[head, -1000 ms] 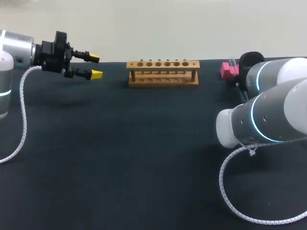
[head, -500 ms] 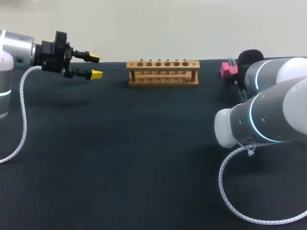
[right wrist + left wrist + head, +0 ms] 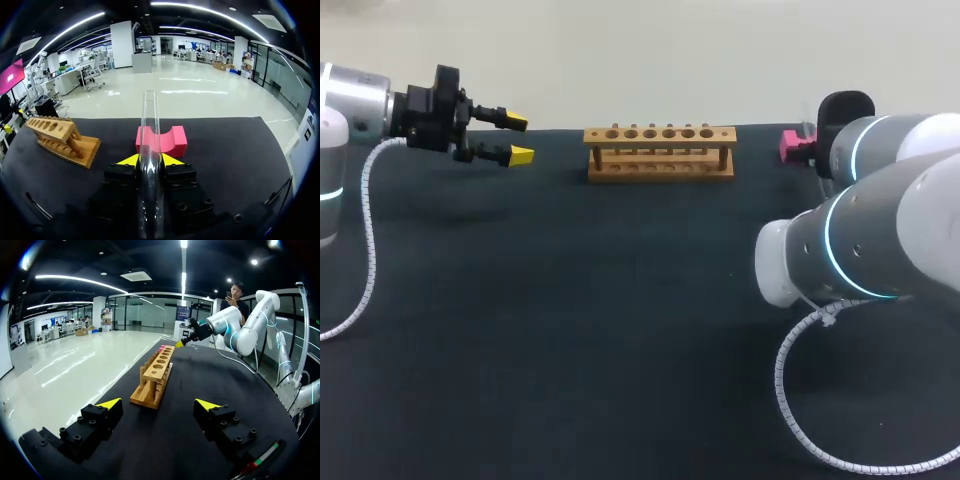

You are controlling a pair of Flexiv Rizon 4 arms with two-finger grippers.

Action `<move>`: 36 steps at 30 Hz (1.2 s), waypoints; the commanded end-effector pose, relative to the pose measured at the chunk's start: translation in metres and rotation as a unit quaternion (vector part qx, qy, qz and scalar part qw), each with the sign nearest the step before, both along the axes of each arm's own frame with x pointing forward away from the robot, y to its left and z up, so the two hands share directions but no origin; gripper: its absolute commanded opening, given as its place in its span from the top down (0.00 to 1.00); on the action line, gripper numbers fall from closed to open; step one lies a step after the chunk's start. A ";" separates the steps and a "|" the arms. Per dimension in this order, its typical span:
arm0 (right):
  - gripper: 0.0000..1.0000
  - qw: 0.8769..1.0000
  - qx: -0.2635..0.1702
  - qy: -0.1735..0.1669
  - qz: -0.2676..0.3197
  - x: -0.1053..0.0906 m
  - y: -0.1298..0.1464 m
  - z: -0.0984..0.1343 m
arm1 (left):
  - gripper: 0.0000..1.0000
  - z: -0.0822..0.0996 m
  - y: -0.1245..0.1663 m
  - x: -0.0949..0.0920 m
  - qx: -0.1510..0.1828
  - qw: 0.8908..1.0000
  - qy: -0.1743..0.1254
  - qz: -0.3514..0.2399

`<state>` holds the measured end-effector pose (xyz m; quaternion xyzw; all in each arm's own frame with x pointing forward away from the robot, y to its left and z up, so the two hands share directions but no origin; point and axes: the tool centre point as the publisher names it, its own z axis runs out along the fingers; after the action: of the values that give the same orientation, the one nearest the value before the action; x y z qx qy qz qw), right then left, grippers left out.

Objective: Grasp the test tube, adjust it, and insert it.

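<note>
Your right gripper [image 3: 150,161], at the upper right of the frame just beside the pink block [image 3: 789,146], pinches the tube [image 3: 149,120] between its jaws, while your left gripper [image 3: 517,139] hangs at upper left with jaws spread, well apart from the rack [image 3: 659,152] at top centre.

black table [image 3: 620,330]: wooden rack [image 3: 659,152] near far edge, pink block [image 3: 788,148] to its right.
</note>
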<state>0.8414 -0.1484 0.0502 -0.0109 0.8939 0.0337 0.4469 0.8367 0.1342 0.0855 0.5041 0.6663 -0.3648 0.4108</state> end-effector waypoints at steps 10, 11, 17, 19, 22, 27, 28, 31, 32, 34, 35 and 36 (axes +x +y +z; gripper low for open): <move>1.00 1.000 -0.001 -0.002 -0.008 -0.022 0.016 0.037 | 0.00 -0.001 0.000 -0.003 -0.001 1.000 -0.003 0.002; 1.00 1.000 -0.003 0.000 -0.003 -0.022 0.017 0.038 | 0.00 -0.001 0.000 -0.003 -0.001 1.000 -0.003 0.002; 1.00 1.000 -0.003 0.000 -0.003 -0.022 0.017 0.038 | 0.00 -0.001 0.000 -0.003 -0.001 1.000 -0.003 0.002; 1.00 1.000 -0.003 0.000 -0.003 -0.022 0.017 0.038 | 0.00 -0.001 0.000 -0.003 -0.001 1.000 -0.003 0.002; 1.00 1.000 -0.003 0.000 -0.003 -0.022 0.017 0.038 | 0.00 -0.001 0.000 -0.003 -0.001 1.000 -0.003 0.002; 1.00 1.000 -0.003 0.000 -0.003 -0.022 0.017 0.038 | 0.00 -0.001 0.000 -0.003 -0.001 1.000 -0.003 0.002; 1.00 1.000 -0.003 0.000 -0.003 -0.022 0.017 0.038 | 0.00 -0.001 0.000 -0.003 -0.001 1.000 -0.003 0.002; 1.00 1.000 -0.003 0.000 -0.003 -0.022 0.017 0.038 | 0.00 -0.001 0.000 -0.003 -0.001 1.000 -0.003 0.002; 1.00 1.000 -0.003 0.000 -0.003 -0.022 0.017 0.038 | 0.00 -0.001 0.000 -0.003 -0.001 1.000 -0.003 0.002; 1.00 1.000 -0.003 0.000 -0.003 -0.022 0.017 0.038 | 0.00 -0.001 0.000 -0.003 -0.001 1.000 -0.003 0.002; 1.00 1.000 -0.003 0.000 -0.003 -0.022 0.017 0.038 | 0.00 -0.001 0.000 -0.003 -0.001 1.000 -0.003 0.002; 1.00 1.000 -0.003 0.000 -0.003 -0.022 0.017 0.038 | 0.00 -0.001 0.000 -0.003 -0.001 1.000 -0.003 0.002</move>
<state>0.8188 -0.1311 0.0872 -0.0091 0.8935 0.0288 0.4480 0.8366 0.1342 0.0855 0.5041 0.6663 -0.3648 0.4108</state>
